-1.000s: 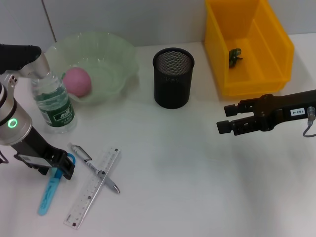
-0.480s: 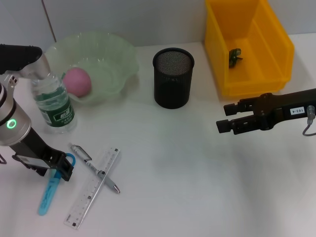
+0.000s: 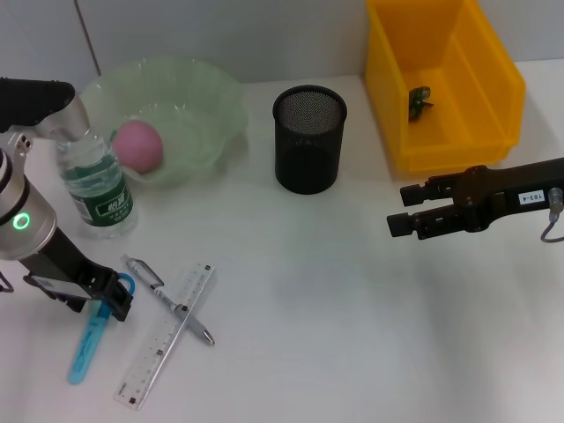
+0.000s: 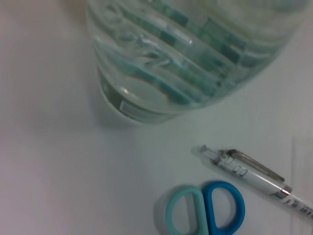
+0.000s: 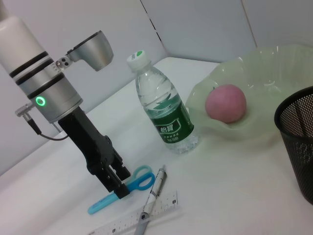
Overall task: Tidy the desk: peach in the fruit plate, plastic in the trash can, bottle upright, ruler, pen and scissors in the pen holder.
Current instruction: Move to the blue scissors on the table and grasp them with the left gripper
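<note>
Two arms are seen over a white desk (image 3: 352,335) set against a pale wall. At the far left a green fruit plate (image 3: 211,97) holds the pink peach (image 3: 138,145), and the water bottle (image 3: 95,185) stands upright just beside it on the near side. A black mesh pen holder (image 3: 308,138) is placed at the far centre, and a yellow bin (image 3: 441,79) at the far right holds a small dark scrap (too small to identify).

At the near left a transparent ruler (image 3: 167,335) lies diagonally, crossed by a pen (image 3: 167,300) lying under it. Blue scissors (image 3: 88,339) lie left of the ruler, their loops pointed toward the bottle.

The left gripper (image 3: 113,304) is lowered onto the scissors just below the loops, its dark fingers (image 5: 117,186) set astride the handles, one on each side; whether they actually pinch the scissors cannot be told. The right gripper (image 3: 397,211) is held level above bare desk near the bin, its fingers spread wide and holding nothing.
</note>
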Robot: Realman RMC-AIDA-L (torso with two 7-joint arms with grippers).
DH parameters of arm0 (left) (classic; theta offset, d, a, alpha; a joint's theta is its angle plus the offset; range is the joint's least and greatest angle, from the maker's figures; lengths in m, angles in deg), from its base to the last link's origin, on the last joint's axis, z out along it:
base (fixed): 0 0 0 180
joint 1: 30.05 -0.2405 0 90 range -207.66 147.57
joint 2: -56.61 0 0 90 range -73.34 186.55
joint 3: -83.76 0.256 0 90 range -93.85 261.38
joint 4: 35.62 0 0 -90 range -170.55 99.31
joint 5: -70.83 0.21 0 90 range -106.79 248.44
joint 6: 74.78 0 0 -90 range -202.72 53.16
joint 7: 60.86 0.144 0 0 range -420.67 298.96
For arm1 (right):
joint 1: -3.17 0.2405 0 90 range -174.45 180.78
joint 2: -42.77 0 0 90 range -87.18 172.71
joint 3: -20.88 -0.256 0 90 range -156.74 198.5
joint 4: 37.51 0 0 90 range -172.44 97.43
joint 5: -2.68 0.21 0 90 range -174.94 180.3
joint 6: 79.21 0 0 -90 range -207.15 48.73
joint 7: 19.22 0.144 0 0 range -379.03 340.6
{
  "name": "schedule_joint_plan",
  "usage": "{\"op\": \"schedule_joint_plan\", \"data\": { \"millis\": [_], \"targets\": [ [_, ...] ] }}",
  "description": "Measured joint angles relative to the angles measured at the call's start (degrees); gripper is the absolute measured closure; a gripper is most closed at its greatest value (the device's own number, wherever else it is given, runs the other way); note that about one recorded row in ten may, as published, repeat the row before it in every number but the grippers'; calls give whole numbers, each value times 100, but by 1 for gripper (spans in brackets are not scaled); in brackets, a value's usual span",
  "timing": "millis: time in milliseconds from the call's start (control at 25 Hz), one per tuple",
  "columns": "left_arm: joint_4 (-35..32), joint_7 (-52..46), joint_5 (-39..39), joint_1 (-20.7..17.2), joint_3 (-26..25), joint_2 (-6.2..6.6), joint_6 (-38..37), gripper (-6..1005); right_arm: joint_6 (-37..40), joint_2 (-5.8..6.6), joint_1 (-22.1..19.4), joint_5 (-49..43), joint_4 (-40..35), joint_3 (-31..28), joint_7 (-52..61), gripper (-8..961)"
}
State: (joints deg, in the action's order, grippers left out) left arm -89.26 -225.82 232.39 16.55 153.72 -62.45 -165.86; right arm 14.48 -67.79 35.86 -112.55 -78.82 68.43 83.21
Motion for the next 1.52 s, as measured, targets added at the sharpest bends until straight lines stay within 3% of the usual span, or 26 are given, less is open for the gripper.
{"op": "schedule_joint_plan", "data": {
  "millis": [800,1040,1520],
  "targets": [
    [20,-1,-1,14,254,-4,123,394,0,0,25,0,0,0,28,128],
    [31,-1,-2,27,288,-3,122,578,0,0,30,-5,0,0,31,128],
    [-68,-1,13,-9,591,-3,176,593,0,1,44,-9,0,-1,32,129]
  ]
}}
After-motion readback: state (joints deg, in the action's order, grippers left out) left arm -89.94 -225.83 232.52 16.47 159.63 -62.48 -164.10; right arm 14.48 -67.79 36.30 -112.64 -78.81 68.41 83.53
